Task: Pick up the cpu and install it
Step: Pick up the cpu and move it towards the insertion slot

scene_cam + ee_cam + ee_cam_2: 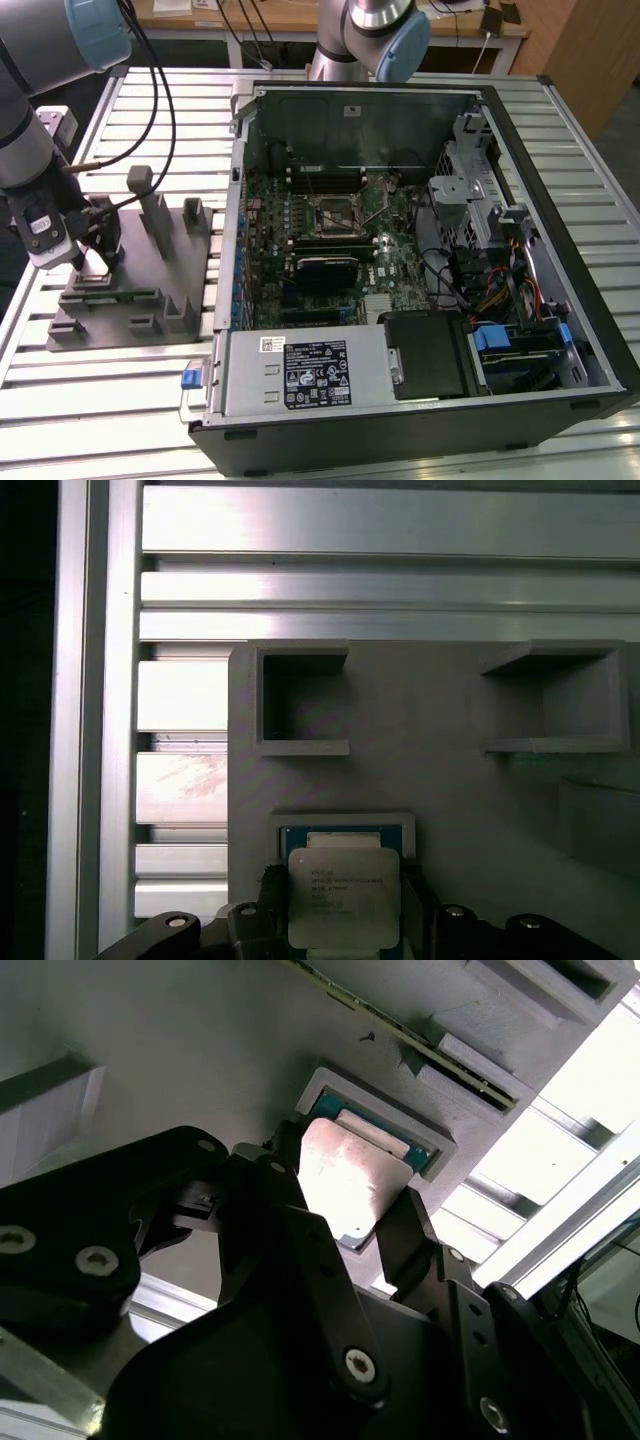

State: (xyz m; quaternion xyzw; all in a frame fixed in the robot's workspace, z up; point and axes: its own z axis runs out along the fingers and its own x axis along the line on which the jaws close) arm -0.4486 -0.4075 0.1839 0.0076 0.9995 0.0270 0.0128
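The cpu (345,1185), a thin square chip with a pale silver top, sits between my gripper's (342,1192) two black fingers (272,1188), which press on its opposite edges. It sits in a shallow square pocket (372,1112) of the grey plastic fixture block (130,285). The first wrist view shows the cpu (343,895) inside that pocket's raised rim (343,823). In the exterior view my gripper (97,258) is low over the fixture at the exterior view's left, well away from the black motherboard socket (333,212) inside the open computer case (560,290).
The fixture block carries several upright posts (152,205) and open square slots (300,702). It rests on a ribbed aluminium table (100,400). Cables (150,110) hang over the table near the arm. The case holds a power supply (310,372) and drive bays (500,340).
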